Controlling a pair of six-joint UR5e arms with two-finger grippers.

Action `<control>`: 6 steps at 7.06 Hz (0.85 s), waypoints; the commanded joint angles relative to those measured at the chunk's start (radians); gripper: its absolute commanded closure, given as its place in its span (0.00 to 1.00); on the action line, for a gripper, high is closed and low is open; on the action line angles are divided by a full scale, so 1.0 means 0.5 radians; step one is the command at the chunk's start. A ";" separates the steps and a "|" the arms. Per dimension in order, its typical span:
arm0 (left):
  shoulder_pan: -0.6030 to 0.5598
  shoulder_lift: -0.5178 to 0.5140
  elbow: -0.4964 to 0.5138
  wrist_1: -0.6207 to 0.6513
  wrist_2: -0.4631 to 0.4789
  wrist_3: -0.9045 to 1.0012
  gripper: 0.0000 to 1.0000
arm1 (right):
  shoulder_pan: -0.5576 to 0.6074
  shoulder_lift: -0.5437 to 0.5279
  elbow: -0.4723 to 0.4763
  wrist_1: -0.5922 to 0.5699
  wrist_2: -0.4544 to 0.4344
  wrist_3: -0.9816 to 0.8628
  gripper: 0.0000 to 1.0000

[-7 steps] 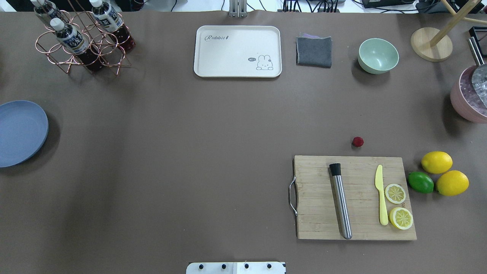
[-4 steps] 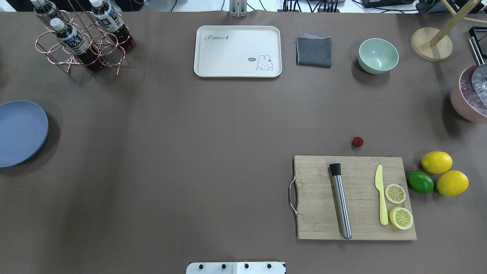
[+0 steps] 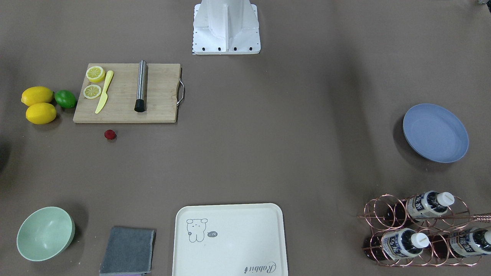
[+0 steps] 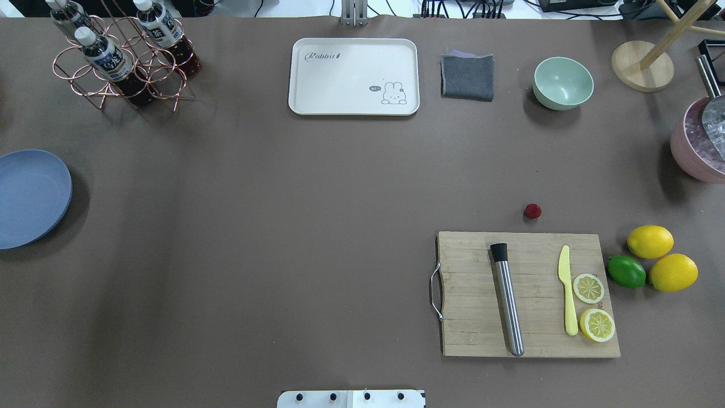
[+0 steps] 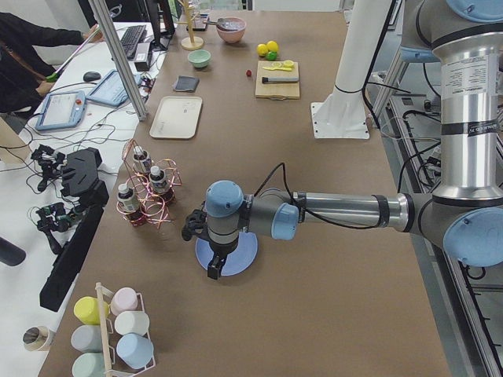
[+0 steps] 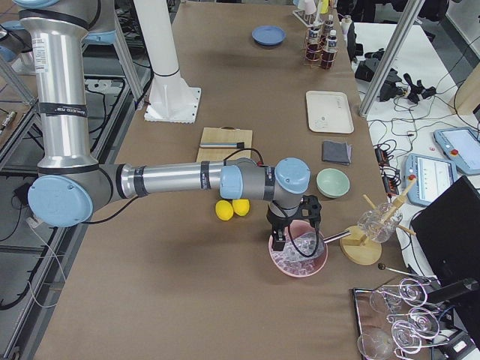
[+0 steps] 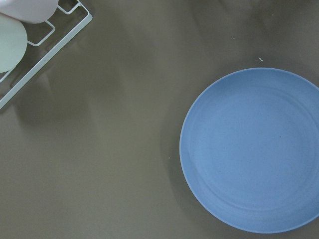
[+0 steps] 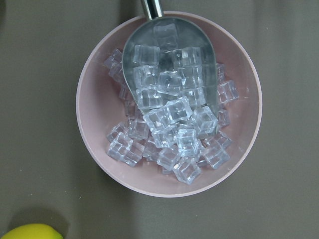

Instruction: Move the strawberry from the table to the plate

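Note:
The strawberry, a tiny dark-red berry, lies on the grey-brown table just beyond the far edge of the cutting board; it also shows in the front view. The round blue plate sits bare at the table's left end and takes up the right part of the left wrist view. My left gripper hangs over the plate, empty but seen only from the side, so I cannot tell whether it is open or closed. My right gripper hovers over the pink ice bowl; it is empty too, and I cannot tell whether it is open or closed either.
A muddler, a yellow knife and lemon slices lie on the board, with two lemons and a lime to its right. Farther back stand a cream tray, grey cloth, mint bowl and bottle rack.

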 commanded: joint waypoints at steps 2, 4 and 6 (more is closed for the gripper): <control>0.000 0.006 0.003 0.000 -0.006 -0.004 0.02 | 0.000 0.018 -0.005 0.001 0.002 -0.002 0.00; 0.000 -0.006 0.009 0.000 -0.006 -0.007 0.02 | 0.003 0.015 0.025 0.001 0.002 0.001 0.00; 0.000 0.012 0.009 0.000 -0.006 -0.004 0.02 | 0.003 0.024 0.013 0.001 0.002 0.001 0.00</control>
